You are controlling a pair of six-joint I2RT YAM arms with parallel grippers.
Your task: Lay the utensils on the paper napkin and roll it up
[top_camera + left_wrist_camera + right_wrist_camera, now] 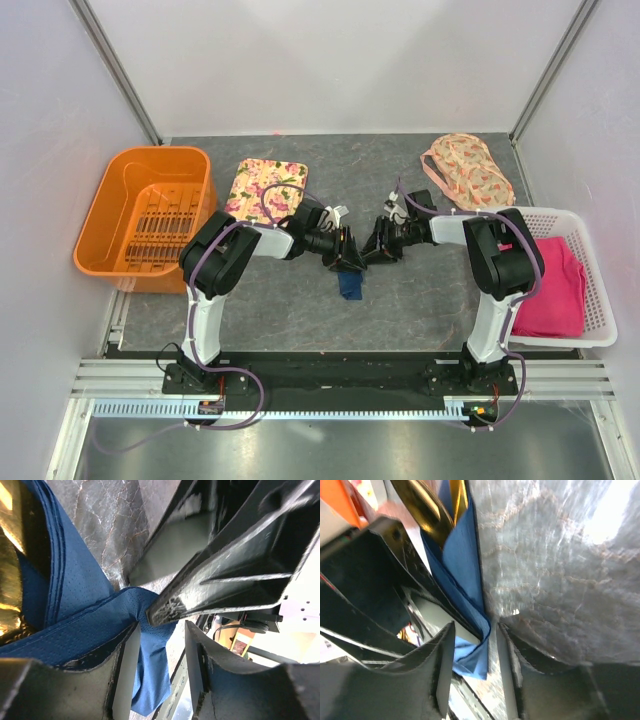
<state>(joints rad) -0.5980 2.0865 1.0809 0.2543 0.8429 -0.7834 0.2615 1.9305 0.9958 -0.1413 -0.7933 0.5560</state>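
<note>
Seen from above, an orange basket sits at nine o'clock on the grey table. The floral tray lies just beside it, toward eleven o'clock. The two arms reach inward and meet near the table's centre.

The paper napkin is bunched into a narrow dark-blue bundle. It is right under the point where the arms meet and trails from it toward six o'clock.

In the left wrist view, the left gripper has its fingers partly apart, with a fold of the napkin in the gap. The blue sheet lies against the pad at seven o'clock, and a thin sliver of table shows beside the finger at five o'clock. I cannot tell whether they squeeze the fold. A finger of the other arm comes in from two o'clock, and its tip touches the same fold. The utensils show as gold gleams wrapped in the blue folds at nine o'clock.

In the right wrist view, the right gripper also has its fingers partly apart, and a folded edge of the napkin sits between the tips. I cannot tell whether it is pinched. Gold metal pokes out of the napkin at eleven o'clock.

At one o'clock on the table lies a pink patterned cloth. At three o'clock a white basket holds a magenta cloth.
</note>
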